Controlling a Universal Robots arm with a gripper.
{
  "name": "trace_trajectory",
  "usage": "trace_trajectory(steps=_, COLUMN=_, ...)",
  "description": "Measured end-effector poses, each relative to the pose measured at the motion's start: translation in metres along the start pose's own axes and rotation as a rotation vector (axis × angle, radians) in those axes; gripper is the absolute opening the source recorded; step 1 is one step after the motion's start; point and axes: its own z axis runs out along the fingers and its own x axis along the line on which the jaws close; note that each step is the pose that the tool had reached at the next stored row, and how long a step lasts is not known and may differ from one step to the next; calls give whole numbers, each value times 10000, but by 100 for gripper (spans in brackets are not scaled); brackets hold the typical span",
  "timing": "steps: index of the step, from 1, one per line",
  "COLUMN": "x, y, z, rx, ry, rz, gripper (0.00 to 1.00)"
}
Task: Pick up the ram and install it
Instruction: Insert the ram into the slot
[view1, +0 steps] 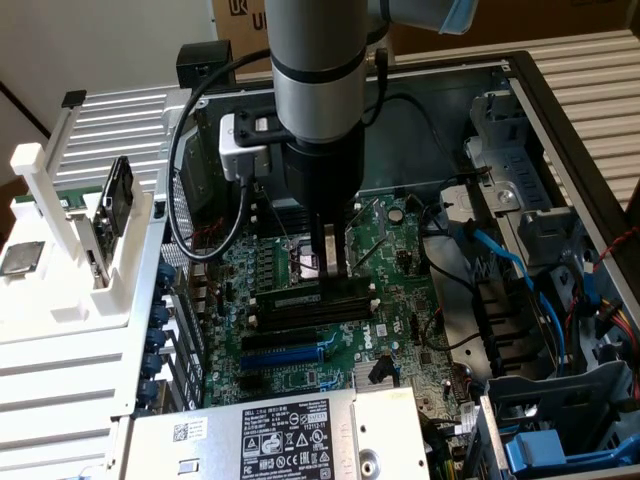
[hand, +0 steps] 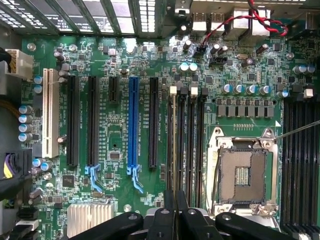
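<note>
The ram (view1: 300, 297), a long thin dark stick, upright on its edge in a black slot on the green board.

On the cardboard box (view1: 240, 28) behind the arm (view1: 315, 60) stand big dark letters. The first one is a "U", the next looks like "R" or "K", and the arm covers what follows. The black label (view1: 298, 440) on the grey power supply (view1: 395, 425) has at its upper corner the brand "DELL" in white. Under it are lines of small white print and a row of round and square approval marks, all too small to read. Just beside this label a white sticker (view1: 190, 432) carries a barcode, its numbers not legible. In the wrist view the motherboard (hand: 165, 75) has white print beside its slots, also too fine to read
</note>
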Motion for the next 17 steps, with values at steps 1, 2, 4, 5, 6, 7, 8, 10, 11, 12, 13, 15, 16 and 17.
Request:
trace_trajectory(steps=1, x=0, y=0, z=1, rx=0, ry=1, rz=0, gripper=12)
trace_trajectory(steps=2, x=0, y=0, z=5, rx=0, ry=-1, rz=0, gripper=12)
trace_trajectory(steps=4, x=0, y=0, z=9, rx=-19, ry=-1, rz=8, gripper=12)
trace_trajectory(steps=5, x=0, y=1, z=10, rx=-25, ry=0, rz=9, gripper=12)
trace_trajectory(steps=6, x=0, y=0, z=11, rx=-31, ry=0, rz=12, gripper=12)
trace_trajectory(steps=7, x=0, y=0, z=13, rx=-36, ry=-1, rz=14, gripper=12)
trace_trajectory(steps=8, x=1, y=-2, z=13, rx=-47, ry=0, rz=20, gripper=12)
trace_trajectory(steps=10, x=1, y=-5, z=13, rx=-78, ry=0, rz=58, gripper=12)
trace_trajectory(steps=11, x=1, y=-5, z=13, rx=-81, ry=0, rz=76, gripper=12)
trace_trajectory(steps=12, x=1, y=-5, z=14, rx=-80, ry=-1, rz=89, gripper=12)
trace_trajectory(steps=13, x=0, y=-5, z=14, rx=-80, ry=-1, rz=98, gripper=12)
trace_trajectory(steps=15, x=-4, y=-7, z=15, rx=-77, ry=-4, rz=120, gripper=12)
trace_trajectory(steps=16, x=-11, y=-6, z=15, rx=-77, ry=-3, rz=141, gripper=12)
trace_trajectory(steps=17, x=-13, y=-6, z=15, rx=-77, ry=-2, rz=151, gripper=12)
